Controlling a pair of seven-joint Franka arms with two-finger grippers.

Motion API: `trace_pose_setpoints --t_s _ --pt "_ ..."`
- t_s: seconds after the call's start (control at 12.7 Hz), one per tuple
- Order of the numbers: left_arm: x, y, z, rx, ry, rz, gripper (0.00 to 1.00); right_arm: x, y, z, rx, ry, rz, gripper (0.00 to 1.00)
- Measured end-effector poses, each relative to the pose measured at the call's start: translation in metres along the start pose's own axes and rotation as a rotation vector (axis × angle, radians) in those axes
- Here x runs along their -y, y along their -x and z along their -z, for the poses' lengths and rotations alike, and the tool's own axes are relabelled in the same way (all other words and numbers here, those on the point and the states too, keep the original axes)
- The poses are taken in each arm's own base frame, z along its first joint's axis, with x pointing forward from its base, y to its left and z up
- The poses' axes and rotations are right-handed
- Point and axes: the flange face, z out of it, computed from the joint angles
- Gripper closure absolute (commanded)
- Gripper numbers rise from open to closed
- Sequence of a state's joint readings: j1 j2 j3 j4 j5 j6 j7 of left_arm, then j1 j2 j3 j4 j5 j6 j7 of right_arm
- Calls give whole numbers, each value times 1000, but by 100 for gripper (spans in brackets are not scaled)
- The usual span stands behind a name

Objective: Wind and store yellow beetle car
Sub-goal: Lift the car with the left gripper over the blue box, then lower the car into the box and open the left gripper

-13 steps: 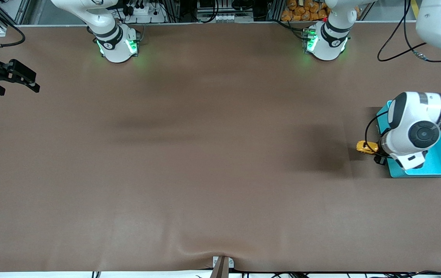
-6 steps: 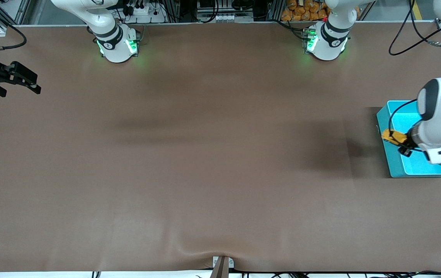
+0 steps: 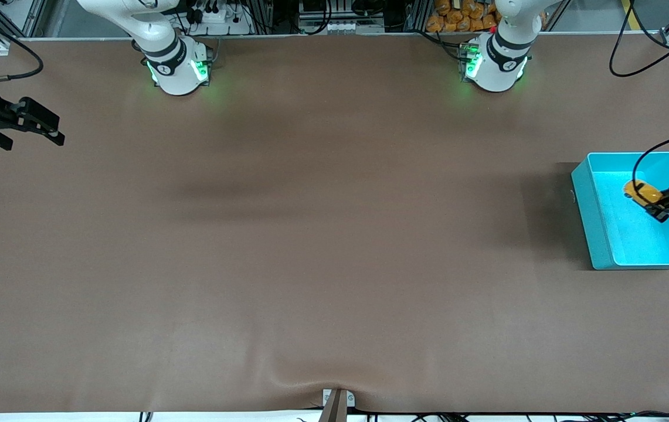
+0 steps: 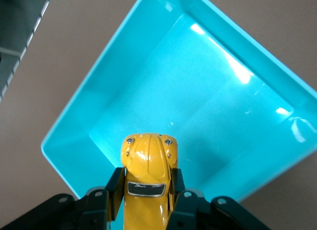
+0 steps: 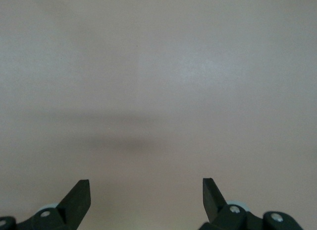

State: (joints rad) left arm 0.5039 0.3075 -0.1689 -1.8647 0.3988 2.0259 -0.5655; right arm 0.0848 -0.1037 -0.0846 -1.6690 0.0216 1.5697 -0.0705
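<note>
A: Moved fast — left claw [image 3: 654, 203] w/ the yellow beetle car [image 3: 641, 193] was beside the teal bin [image 3: 589, 193] a sec ago, now it hangs over the inside, pinching the car's sides.

B: Right claw [image 3: 32, 126]?

A: Waiting at the right arm's end of the table [image 3: 311, 234], spread wide, holding nothing.

B: Risks?

A: Drop from up there & the car could bounce or roll out; if it's wound, the wheels may kick.

B: Bin contents?

A: Nothing in it yet, far as I can see.

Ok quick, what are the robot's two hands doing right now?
Left gripper: shut on the yellow beetle car, over the teal bin.
Right gripper: open, empty, waiting.
</note>
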Motion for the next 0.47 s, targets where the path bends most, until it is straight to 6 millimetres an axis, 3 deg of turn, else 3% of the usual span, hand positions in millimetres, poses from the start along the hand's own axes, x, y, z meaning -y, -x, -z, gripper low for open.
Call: trace_pose_setpoints --t_s 0.24,0.47 --pt "22 -13 -29 3 23 -174 94 1 -1 -2 2 0 1 0" --pt "25 -19 -66 16 46 -315 94 4 -2 -2 2 0 7 0"
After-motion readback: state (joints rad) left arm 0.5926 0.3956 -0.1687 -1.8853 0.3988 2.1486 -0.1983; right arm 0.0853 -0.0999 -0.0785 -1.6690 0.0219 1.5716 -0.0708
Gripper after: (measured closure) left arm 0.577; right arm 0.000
